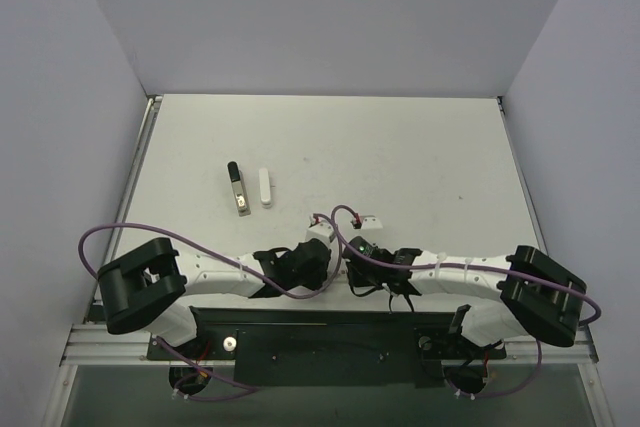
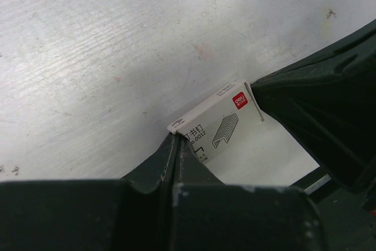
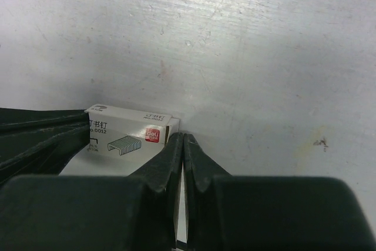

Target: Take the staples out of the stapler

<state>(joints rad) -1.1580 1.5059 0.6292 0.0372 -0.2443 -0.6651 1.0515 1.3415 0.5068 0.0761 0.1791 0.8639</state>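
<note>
Top external: the stapler [image 1: 238, 190] lies left of centre on the table [image 1: 420, 147], well apart from both arms. It shows as two slim pieces side by side, not touching: a black-and-silver metal rail and, just to its right, the white top bar [image 1: 265, 188]. No staples can be made out at this size. It looks light and rigid, with smooth plastic and slick metal, so it would likely skid on the matte top if pushed. My guess is that pinching the rail across its narrow sides, near mid-length, is the surest hold. Any strip of staples would be brittle and apt to break apart.

Left wrist: the left gripper [image 2: 176, 145] is clenched on nothing, its dark tips meeting at the near corner of a staple box [image 2: 220, 127]. The box is flat printed white card with a red mark, at the centre of the frame. The table surface is scuffed and pale.

Right wrist: the right gripper [image 3: 183, 145] is likewise pressed together and empty, with the same box just left of its tips.
</note>
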